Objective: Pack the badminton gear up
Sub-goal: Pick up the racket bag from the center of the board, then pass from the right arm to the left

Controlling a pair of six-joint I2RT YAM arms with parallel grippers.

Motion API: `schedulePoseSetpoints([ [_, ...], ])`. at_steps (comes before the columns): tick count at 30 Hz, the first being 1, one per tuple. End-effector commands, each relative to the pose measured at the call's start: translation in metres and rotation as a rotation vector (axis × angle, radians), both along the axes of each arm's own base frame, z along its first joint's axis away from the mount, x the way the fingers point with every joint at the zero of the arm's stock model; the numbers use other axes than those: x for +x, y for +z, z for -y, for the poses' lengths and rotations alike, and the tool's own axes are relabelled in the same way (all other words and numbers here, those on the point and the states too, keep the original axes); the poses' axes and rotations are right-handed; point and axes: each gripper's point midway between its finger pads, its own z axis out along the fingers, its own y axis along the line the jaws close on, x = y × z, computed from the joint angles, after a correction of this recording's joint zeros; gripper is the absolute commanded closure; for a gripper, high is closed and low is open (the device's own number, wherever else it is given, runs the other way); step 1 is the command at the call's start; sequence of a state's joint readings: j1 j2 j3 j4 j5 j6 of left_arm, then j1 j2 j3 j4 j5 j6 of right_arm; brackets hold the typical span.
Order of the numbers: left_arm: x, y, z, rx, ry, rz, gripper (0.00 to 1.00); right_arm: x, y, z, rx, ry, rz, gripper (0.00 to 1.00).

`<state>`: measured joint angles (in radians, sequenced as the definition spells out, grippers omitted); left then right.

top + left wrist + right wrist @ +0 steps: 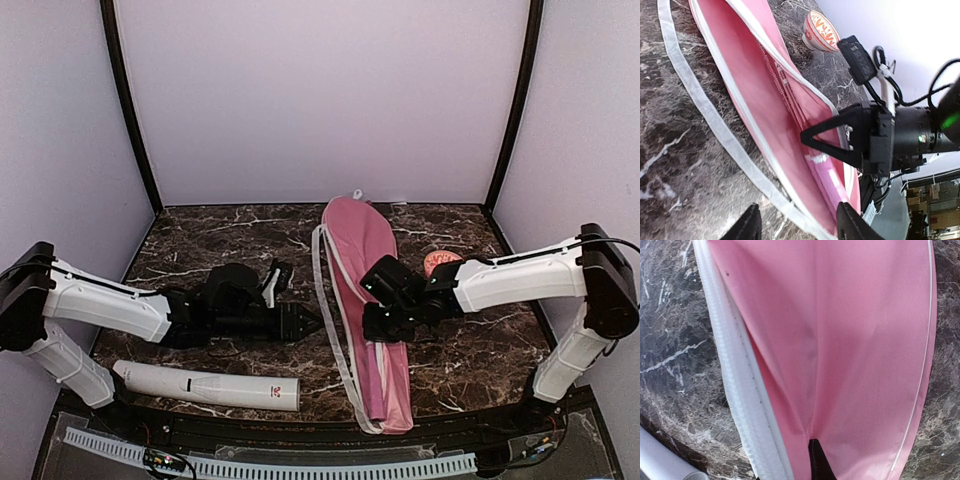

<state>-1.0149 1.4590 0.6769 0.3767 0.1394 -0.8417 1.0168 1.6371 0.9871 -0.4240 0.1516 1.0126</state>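
Item: long pink racket-shaped bag (360, 240), lying lengthwise on the dark marbled table (200, 240), wide end far, narrow end at the near edge, mouth open along its left side with the pink lining showing. White strap (696, 94) loops out on the table to its left. Right gripper (806, 136): fingers pressed together, pinching the bag's upper flap at mid-length, fabric puckering to the tip. Left gripper (315, 322): fingers spread, gripping nothing, level with the bag's open edge and just beside it, facing the right one. White red-logo tube (210, 385): on its side near the left arm, well apart from the bag. Small patterned bowl (821, 31): beyond the bag, right side.
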Motion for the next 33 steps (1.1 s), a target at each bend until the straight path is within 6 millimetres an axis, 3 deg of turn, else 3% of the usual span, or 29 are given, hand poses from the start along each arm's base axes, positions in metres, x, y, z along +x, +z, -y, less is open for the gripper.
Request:
schedulePoseSetpoints([
  [1, 0.011, 0.012, 0.021, -0.09, -0.004, -0.029, 0.44, 0.001, 0.038, -0.027, 0.235, 0.036, 0.04, 1.0],
  [13, 0.025, -0.018, 0.05, -0.068, -0.025, -0.086, 0.39, -0.014, 0.078, -0.033, 0.46, 0.122, 0.102, 1.0],
  [18, 0.025, -0.036, 0.046, 0.013, -0.006, -0.112, 0.48, -0.015, 0.084, -0.032, 0.496, 0.122, 0.121, 1.0],
  [25, 0.015, -0.048, 0.033, 0.176, 0.042, -0.071, 0.48, -0.013, 0.086, -0.03, 0.526, 0.117, 0.128, 1.0],
  [30, 0.012, -0.054, 0.02, 0.176, 0.096, -0.088, 0.49, -0.013, 0.087, -0.028, 0.551, 0.11, 0.127, 1.0],
  [33, 0.006, -0.061, 0.023, 0.159, 0.075, -0.116, 0.53, -0.013, 0.086, -0.027, 0.56, 0.108, 0.124, 1.0],
])
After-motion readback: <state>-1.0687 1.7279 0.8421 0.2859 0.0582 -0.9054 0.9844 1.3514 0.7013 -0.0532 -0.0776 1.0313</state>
